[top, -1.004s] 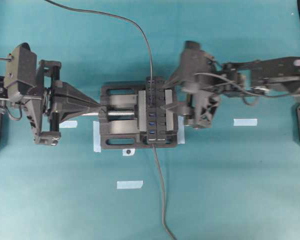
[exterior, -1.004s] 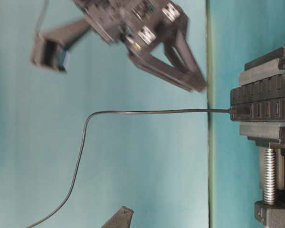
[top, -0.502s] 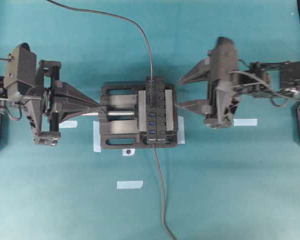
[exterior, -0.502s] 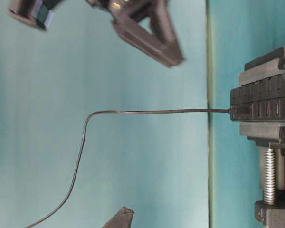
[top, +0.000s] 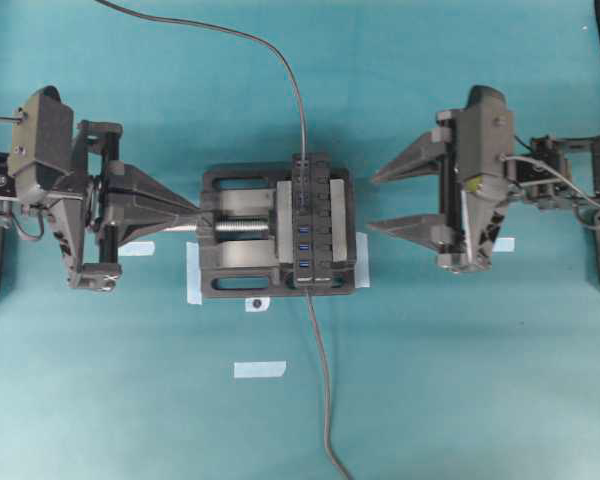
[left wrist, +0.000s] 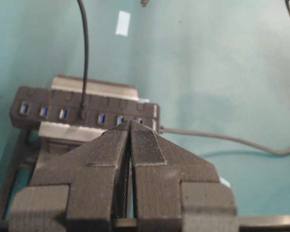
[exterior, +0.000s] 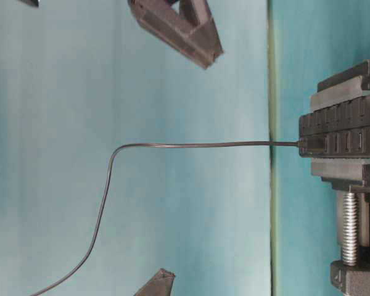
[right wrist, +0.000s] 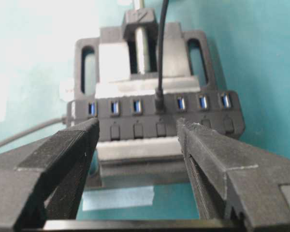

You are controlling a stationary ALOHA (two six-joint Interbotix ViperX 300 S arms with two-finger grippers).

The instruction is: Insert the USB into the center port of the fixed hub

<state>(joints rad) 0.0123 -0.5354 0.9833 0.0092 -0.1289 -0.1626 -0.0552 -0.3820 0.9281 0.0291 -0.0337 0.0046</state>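
The fixed hub [top: 306, 228] is a black bar clamped in a vise, also seen in the right wrist view [right wrist: 154, 126]. The USB [top: 302, 200] is plugged into the center port, with three blue ports on each side of the plug [right wrist: 159, 104]. Its thin cable [top: 280, 60] runs away to the top left. My right gripper [top: 371, 203] hangs open to the right of the hub, apart from it and holding nothing. My left gripper [top: 193, 212] is shut and empty, its tip by the vise screw. From the left wrist, the fingertips [left wrist: 124, 129] meet in front of the hub [left wrist: 43, 99].
The black vise [top: 232, 272] with a silver screw [top: 242, 227] holds the hub. The hub's own lead [top: 323, 390] trails to the front edge. Tape strips lie on the teal mat at the front [top: 259, 369], right [top: 502, 243] and left [top: 137, 248].
My right gripper has pulled back to the right, away from the hub, staying open. The USB stays in the hub. The left arm has not moved.
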